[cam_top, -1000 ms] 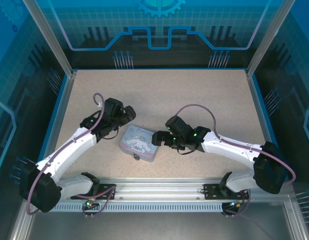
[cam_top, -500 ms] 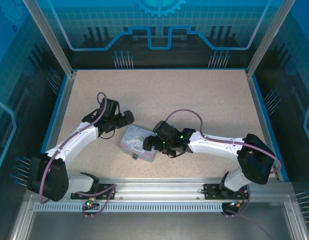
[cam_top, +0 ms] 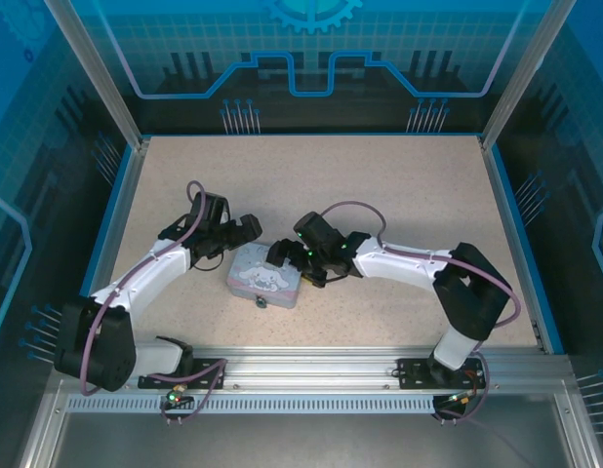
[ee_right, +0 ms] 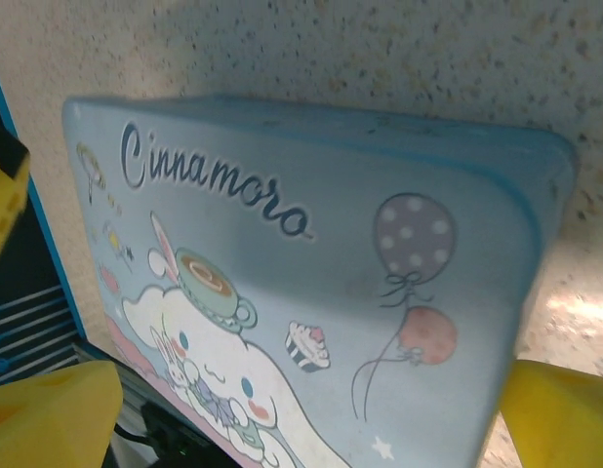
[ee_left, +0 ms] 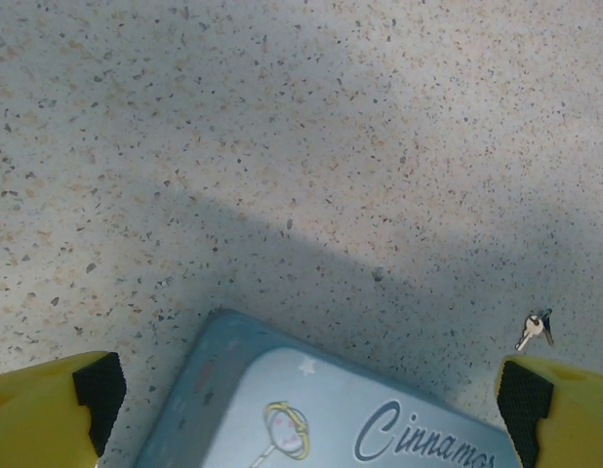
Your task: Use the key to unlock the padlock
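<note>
Hovering at the Cinnamoroll tin (cam_top: 260,281) mid-tabletop (cam_top: 399,185), both grippers gape wide, holding nothing: left gripper (ee_left: 306,390) at its left end, right gripper (ee_right: 301,414) over the lid. The key (ee_left: 532,330) lies just beside the tin; the padlock (cam_top: 261,302) sits at its near side.

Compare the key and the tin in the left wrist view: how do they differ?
Size: the key is tiny; the tin is far larger and runs off the frame. Look: the key is thin grey metal; the tin is pastel blue with printed script and a drawing. Place: the key lies apart from the tin, beyond its edge. Shared: both rest on the speckled table.
</note>
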Motion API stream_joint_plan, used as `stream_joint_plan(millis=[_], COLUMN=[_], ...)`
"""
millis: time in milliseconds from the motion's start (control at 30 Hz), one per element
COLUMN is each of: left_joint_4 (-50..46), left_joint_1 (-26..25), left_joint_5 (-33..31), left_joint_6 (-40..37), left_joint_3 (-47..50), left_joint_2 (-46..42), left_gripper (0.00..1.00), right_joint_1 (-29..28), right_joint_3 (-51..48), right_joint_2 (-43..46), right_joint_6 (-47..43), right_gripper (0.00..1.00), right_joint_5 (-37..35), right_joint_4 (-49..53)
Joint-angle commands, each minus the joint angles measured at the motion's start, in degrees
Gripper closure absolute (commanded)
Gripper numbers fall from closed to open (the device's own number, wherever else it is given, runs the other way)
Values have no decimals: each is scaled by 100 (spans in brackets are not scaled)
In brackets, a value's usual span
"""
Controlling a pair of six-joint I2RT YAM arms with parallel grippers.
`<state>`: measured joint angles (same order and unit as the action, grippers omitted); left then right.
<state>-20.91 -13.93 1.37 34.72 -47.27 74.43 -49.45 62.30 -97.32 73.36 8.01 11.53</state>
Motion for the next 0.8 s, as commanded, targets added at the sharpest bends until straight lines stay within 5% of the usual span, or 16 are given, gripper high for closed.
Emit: stream_joint_plan(millis=[0, 533, 767], left_joint_4=[156, 994, 671], left_joint_1=[90, 93, 200], left_joint_5=[259, 586, 355], left_joint_6=[217, 1156, 845], left_joint_3=[97, 82, -381], left_joint_2=[80, 546, 379], left_gripper=[1, 1, 1], right_joint_1=[166, 797, 919], right_joint_3=[414, 1187, 1158], right_joint_2=[-248, -954, -815], right_joint_6=[244, 689, 376], right_gripper=[0, 0, 0], right_joint_5=[357, 490, 267], right_joint_4=[-314, -422, 66])
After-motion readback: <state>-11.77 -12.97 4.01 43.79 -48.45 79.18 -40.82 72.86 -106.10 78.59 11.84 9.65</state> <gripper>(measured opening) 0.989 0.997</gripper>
